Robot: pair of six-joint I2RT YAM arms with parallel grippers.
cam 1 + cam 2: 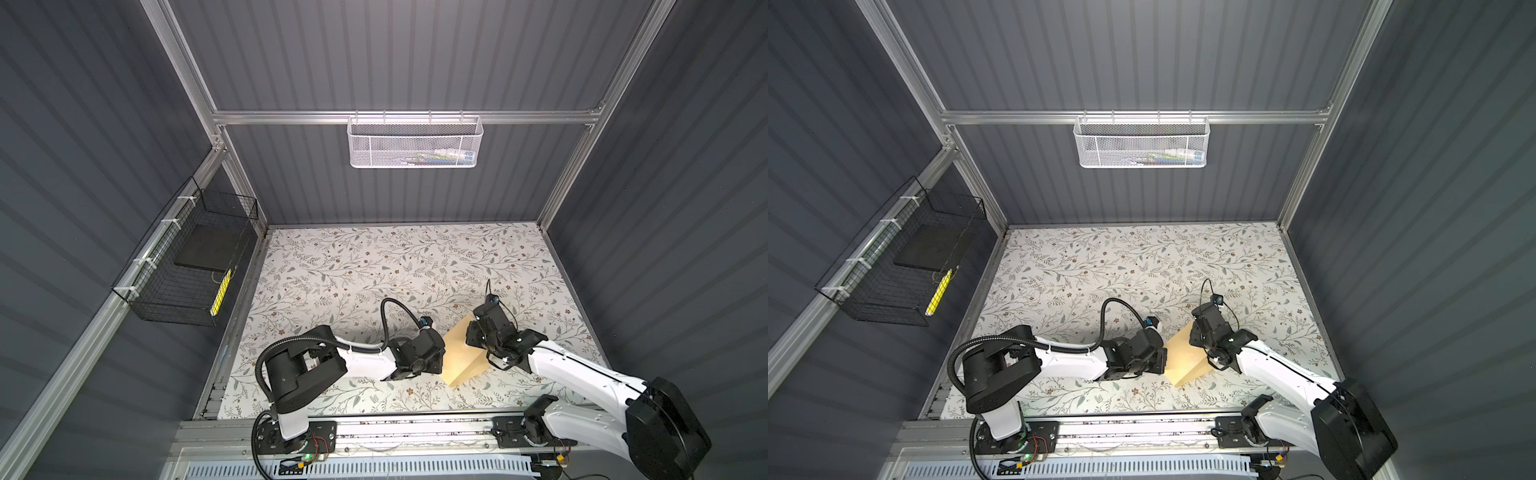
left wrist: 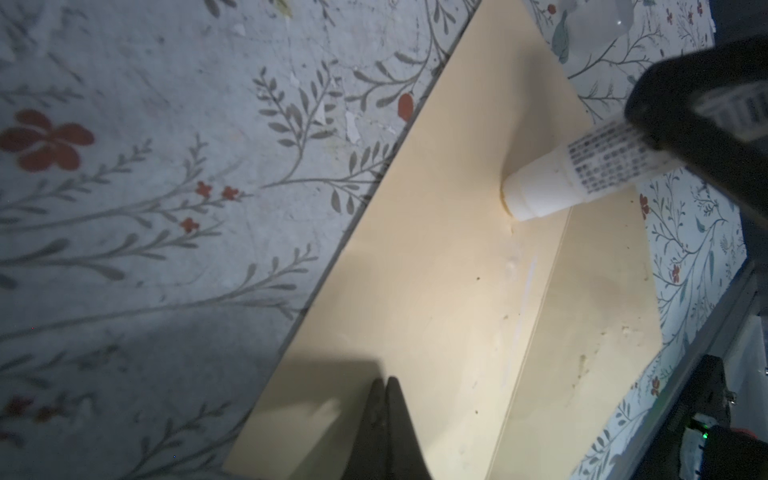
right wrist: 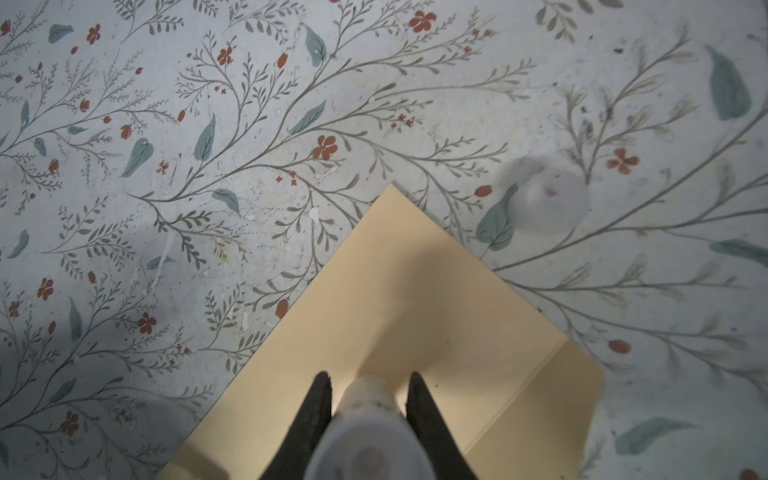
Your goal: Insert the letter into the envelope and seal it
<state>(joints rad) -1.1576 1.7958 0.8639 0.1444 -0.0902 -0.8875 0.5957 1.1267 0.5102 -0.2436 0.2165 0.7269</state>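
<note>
Gluing step: envelope (image 1: 461, 353) flat at the bench (image 1: 353, 266) front, between both arms.
Tip of white glue tube (image 2: 544, 187), clamped in the part-closed right claw (image 3: 369, 379), touches it by the flap fold. The left claw (image 2: 384, 384), fully closed and empty, pins its edge. Best, I judge: light even strokes. Tan paper, smudged, flap open; letter unseen.

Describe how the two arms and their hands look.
The left arm and right arm have glossy white shells with bulky black joint housings. A ribbed black hose runs along the left arm; a thin black wire arcs above the right wrist. The left hand and right hand each end in two slim, tapered black fingers.
</note>
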